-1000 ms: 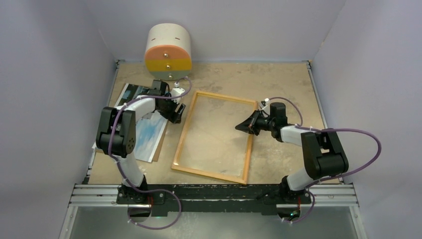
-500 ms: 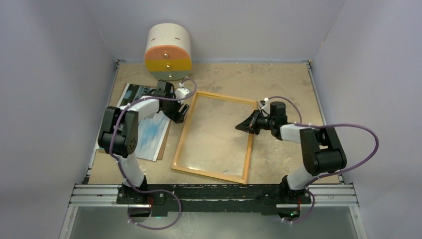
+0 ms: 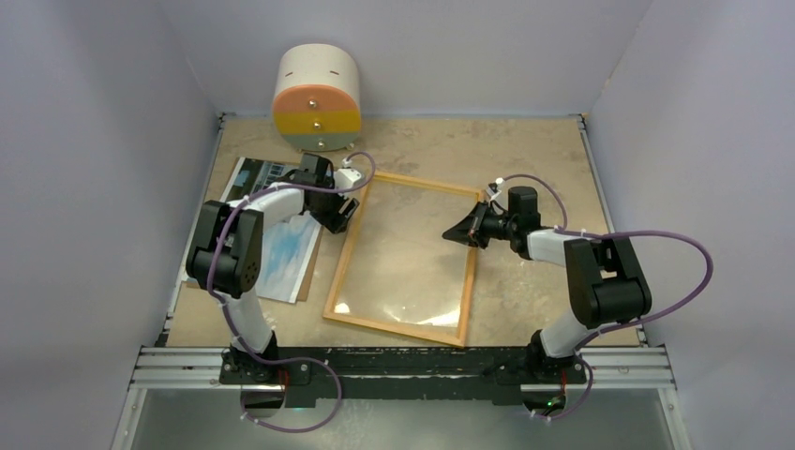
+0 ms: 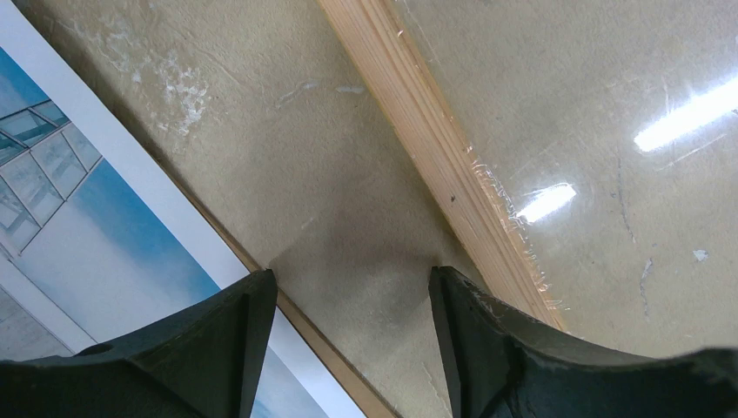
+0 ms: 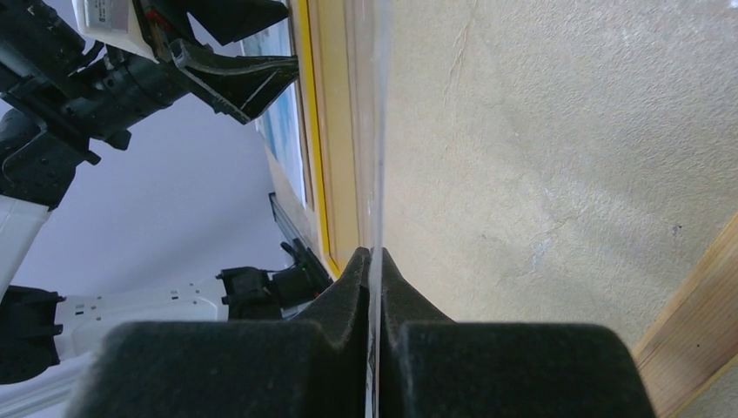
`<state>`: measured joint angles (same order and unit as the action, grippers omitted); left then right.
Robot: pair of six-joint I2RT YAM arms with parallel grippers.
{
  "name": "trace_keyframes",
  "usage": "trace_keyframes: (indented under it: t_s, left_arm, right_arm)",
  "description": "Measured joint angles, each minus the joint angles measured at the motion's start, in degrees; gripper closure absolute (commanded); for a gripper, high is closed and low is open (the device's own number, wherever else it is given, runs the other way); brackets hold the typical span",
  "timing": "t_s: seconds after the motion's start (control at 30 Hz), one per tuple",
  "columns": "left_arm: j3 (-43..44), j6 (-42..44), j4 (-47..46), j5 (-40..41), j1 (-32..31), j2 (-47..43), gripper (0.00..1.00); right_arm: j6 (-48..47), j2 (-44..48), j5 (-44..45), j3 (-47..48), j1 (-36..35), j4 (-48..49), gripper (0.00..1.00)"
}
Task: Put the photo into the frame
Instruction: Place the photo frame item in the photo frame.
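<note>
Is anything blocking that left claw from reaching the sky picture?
Nothing visible does. The open left gripper hangs over the table right beside the photo, whose near edge lies uncovered.

Pale wood on the upturned back of the frame (image 3: 348,248), and a bright yellow strip along it in the right wrist view. By the desk's left edge, the photo (image 3: 281,253): sky blue, white border, over a brown backing sheet (image 4: 328,348). The desk (image 3: 450,141) is tan, mottled with pale scuffs. White glare streaks the clear pane (image 3: 408,248). Left gripper (image 4: 348,274) and right gripper (image 5: 372,257) are matte black. At the far-left corner, the drum (image 3: 316,103): cream, with orange, yellow and grey-green bands.
</note>
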<state>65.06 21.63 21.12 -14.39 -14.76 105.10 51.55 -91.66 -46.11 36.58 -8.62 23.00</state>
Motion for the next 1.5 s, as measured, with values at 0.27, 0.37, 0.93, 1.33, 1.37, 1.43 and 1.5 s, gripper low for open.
trace_keyframes:
  t_s: [0.27,0.37,0.93,1.33,1.37,1.43,1.5]
  left_arm:
    - [-0.59,0.70,-0.57,1.14,-0.59,-0.22,0.34]
    - [-0.96,1.53,-0.92,1.20,-0.74,-0.39,0.34]
    - [-1.33,2.19,-1.25,-0.83,-0.98,-0.39,0.36]
    - [-1.31,2.16,-1.20,-0.81,-1.01,-0.39,0.37]
    - [-1.31,2.16,-1.20,-0.81,-1.01,-0.39,0.37]
    - [-1.31,2.16,-1.20,-0.79,-1.01,-0.39,0.37]
    - [-1.33,2.14,-1.20,-0.79,-1.01,-0.39,0.37]
  right_arm:
    - [2.51,-0.37,-0.09,-0.22,0.00,3.54,1.00]
    - [4.44,-0.74,-0.31,-0.66,0.00,6.45,1.00]
    - [6.40,-0.96,-1.75,-0.81,-0.07,13.51,1.00]
    - [2.75,-1.84,-1.42,-0.81,-0.26,12.26,0.97]
    - [2.21,-1.84,-1.14,-0.81,-0.26,11.56,0.96]
    - [1.27,-1.84,-0.59,-0.79,-0.26,10.45,0.95]
    - [0.59,-1.84,0.11,-0.79,-0.42,9.49,0.96]
